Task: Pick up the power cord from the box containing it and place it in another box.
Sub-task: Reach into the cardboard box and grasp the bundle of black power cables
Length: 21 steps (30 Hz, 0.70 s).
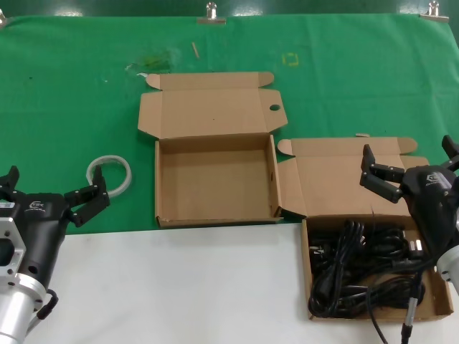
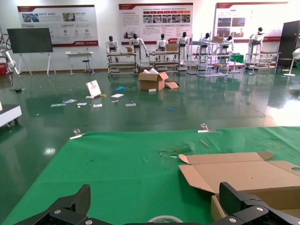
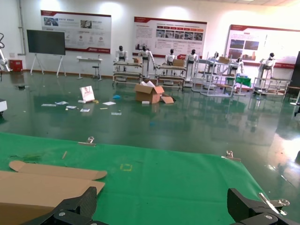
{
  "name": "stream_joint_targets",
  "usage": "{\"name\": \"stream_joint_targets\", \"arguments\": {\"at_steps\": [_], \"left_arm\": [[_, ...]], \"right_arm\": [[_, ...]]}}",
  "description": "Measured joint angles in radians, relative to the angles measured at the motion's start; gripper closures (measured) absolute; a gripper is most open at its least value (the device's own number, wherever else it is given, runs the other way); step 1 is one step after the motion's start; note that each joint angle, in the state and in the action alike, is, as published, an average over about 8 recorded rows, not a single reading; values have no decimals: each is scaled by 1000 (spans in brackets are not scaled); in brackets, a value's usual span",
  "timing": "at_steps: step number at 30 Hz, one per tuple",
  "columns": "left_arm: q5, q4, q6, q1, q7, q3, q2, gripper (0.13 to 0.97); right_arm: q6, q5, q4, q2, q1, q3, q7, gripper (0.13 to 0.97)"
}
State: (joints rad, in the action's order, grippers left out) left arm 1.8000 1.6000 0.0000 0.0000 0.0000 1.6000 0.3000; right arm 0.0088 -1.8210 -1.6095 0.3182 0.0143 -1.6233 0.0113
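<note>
The power cord (image 1: pixel 366 269) lies coiled in the near right cardboard box (image 1: pixel 337 188), the right gripper (image 1: pixel 410 166) hovering over its far side with jaws apart, while the left gripper (image 1: pixel 51 192) waits open-jawed left of the empty box (image 1: pixel 215 215).

Two open boxes on the surface (image 1: pixel 179 287) in front of me. Empty box (image 1: pixel 215 183) sits centre, lid folded back away from me. Second box (image 1: pixel 373 244) is to its right and nearer me, corners almost touching. Cord bundle (image 1: pixel 358 276) lies inside the second box. Tape ring (image 1: pixel 110 174) lies left of the empty box. My left gripper (image 1: pixel 50 193) is low left beside the ring; my right gripper (image 1: pixel 412 168) is over the second box's lid.
</note>
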Motion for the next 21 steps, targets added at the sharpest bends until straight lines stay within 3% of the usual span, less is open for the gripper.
{"name": "stream_joint_targets", "arguments": {"at_steps": [15, 21], "left_arm": [[0, 0, 0, 0, 0, 0, 0, 134], [0, 0, 0, 0, 0, 0, 0, 147]], "right_arm": [[1, -3, -5, 8, -1, -4, -2, 129], [-7, -30, -116, 167, -43, -66, -45, 129]]}}
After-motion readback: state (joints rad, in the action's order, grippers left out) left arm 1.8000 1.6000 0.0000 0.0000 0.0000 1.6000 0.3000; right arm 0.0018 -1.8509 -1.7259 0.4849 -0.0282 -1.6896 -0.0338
